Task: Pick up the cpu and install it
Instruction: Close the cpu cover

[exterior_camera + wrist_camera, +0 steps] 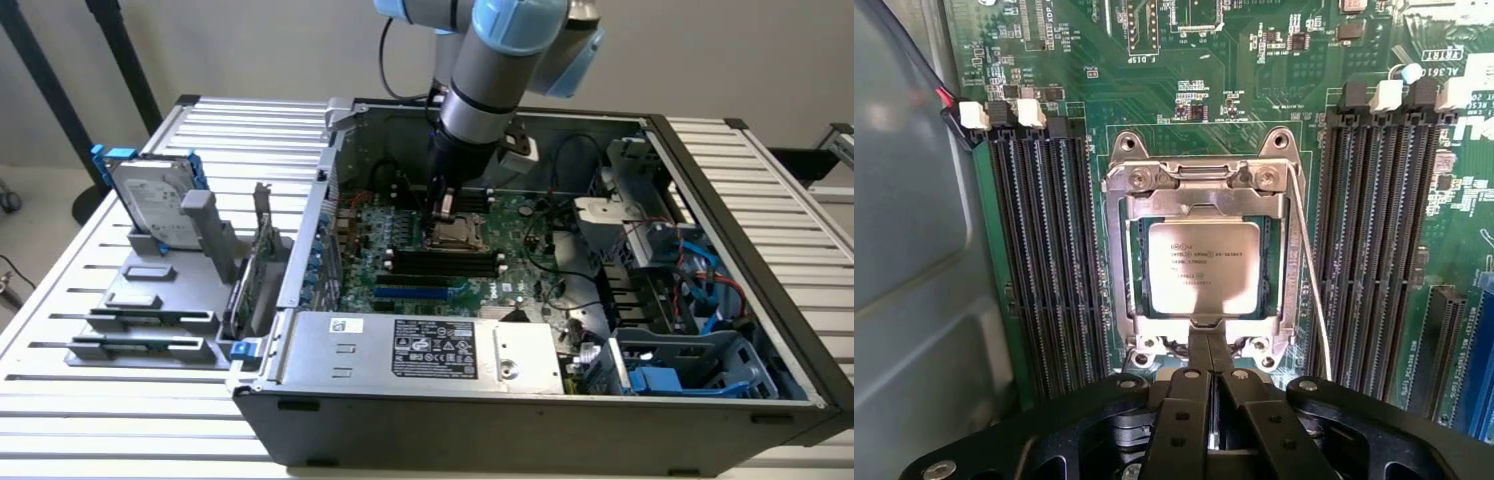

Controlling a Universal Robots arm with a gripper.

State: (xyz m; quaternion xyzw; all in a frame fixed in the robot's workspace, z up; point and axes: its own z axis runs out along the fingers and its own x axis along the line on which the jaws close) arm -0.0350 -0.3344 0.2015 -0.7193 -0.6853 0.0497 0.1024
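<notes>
The cpu (1204, 265), a silvery square chip with printed text, lies flat in the socket of the green board (1184, 90). A metal frame (1204, 180) surrounds it. My gripper (1210, 340) is shut with nothing between its black fingers. Its tips rest at the socket's edge, right beside one side of the cpu. In the exterior view, the gripper (445, 212) reaches down into the open computer case (534, 420), just over the socket (457, 236).
Black memory slots (1044, 250) flank the socket on both sides, and a thin metal lever (1309, 270) runs along it. The grey case wall (914, 250) is close by. Outside the case stands a hard drive with blue rails (154, 200); the power supply (427, 350) sits near the front.
</notes>
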